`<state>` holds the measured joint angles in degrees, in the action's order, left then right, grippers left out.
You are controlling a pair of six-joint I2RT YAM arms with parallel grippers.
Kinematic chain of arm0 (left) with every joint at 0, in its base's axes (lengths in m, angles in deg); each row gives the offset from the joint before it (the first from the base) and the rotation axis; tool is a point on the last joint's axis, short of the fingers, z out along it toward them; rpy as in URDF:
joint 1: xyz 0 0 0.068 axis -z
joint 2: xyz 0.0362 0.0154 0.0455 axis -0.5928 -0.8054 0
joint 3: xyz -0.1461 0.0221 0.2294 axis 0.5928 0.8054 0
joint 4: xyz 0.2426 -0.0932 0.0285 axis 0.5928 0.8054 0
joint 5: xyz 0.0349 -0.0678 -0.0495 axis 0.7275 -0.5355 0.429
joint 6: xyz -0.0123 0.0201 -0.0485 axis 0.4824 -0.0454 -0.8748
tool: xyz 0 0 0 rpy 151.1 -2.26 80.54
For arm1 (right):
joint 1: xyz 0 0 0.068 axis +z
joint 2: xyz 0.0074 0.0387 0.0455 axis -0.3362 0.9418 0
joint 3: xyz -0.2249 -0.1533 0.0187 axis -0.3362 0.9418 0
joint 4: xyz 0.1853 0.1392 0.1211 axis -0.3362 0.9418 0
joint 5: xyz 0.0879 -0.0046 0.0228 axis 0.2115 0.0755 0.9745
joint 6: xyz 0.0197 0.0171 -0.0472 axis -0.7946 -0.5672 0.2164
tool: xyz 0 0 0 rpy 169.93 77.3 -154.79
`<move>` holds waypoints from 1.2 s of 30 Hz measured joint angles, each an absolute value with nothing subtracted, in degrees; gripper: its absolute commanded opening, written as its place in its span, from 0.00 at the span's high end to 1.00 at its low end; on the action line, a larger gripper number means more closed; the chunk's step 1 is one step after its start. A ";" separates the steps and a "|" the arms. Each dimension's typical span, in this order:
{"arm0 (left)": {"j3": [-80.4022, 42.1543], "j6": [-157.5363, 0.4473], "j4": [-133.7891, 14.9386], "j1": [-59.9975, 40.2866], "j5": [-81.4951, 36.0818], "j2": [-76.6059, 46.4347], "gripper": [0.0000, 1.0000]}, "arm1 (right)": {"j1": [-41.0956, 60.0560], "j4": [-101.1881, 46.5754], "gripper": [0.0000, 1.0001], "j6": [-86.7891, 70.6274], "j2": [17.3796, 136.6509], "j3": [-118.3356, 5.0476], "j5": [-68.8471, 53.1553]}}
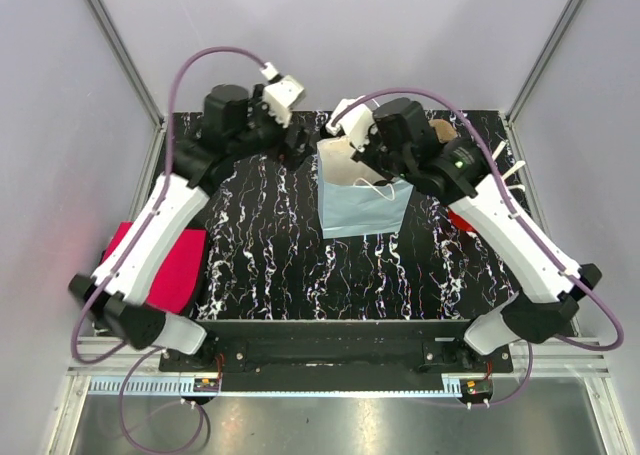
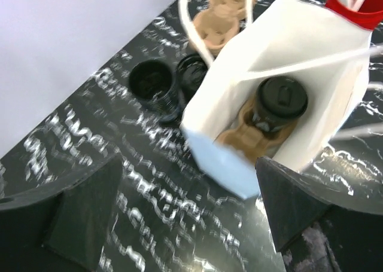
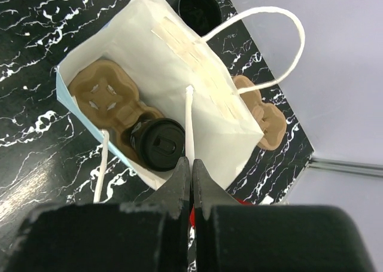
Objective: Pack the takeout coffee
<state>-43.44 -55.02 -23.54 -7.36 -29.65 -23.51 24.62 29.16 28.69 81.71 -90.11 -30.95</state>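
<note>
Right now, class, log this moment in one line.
left pincer: open | right pincer: shut on white cord handle | light blue paper bag: holds brown pulp carrier, one black-lidded coffee cup

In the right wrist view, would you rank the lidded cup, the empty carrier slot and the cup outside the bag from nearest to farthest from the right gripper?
1. lidded cup, inside the bag, just left of the right gripper.
2. empty carrier slot, at the bag's left end.
3. cup outside the bag, on the table beyond its far wall.

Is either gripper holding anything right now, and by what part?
The right gripper is shut on one white cord handle of the light blue paper bag; the open left gripper holds nothing.
</note>
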 measured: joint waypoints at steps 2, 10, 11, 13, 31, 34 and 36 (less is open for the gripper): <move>-40.43 -55.00 -23.52 -9.37 -29.78 -19.64 0.01 | 25.19 28.57 1.00 29.21 83.07 -90.13 -31.87; -30.66 -54.63 -22.36 -18.38 -31.02 -9.20 0.01 | 28.32 27.60 1.00 29.78 87.79 -90.83 -35.28; -29.45 -54.45 -22.03 -19.69 -31.40 -8.10 0.01 | 28.89 27.58 1.00 29.78 88.51 -91.07 -35.82; -27.88 -54.26 -21.38 -21.59 -32.29 -6.49 0.01 | 29.59 27.49 1.00 29.78 89.62 -91.46 -36.33; -16.91 -52.97 -19.65 -33.04 -40.93 1.27 0.01 | 32.51 27.49 0.97 30.00 96.20 -92.43 -40.11; -15.71 -53.01 -19.65 -33.20 -41.71 2.96 0.01 | 32.65 27.49 0.94 30.02 96.49 -92.43 -40.33; -15.01 -53.01 -19.67 -33.28 -42.15 3.68 0.01 | 32.76 27.47 0.94 30.04 96.71 -92.43 -40.50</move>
<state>-15.01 -53.01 -19.67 -33.28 -42.15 3.68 32.76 27.47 30.04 96.71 -92.43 -40.50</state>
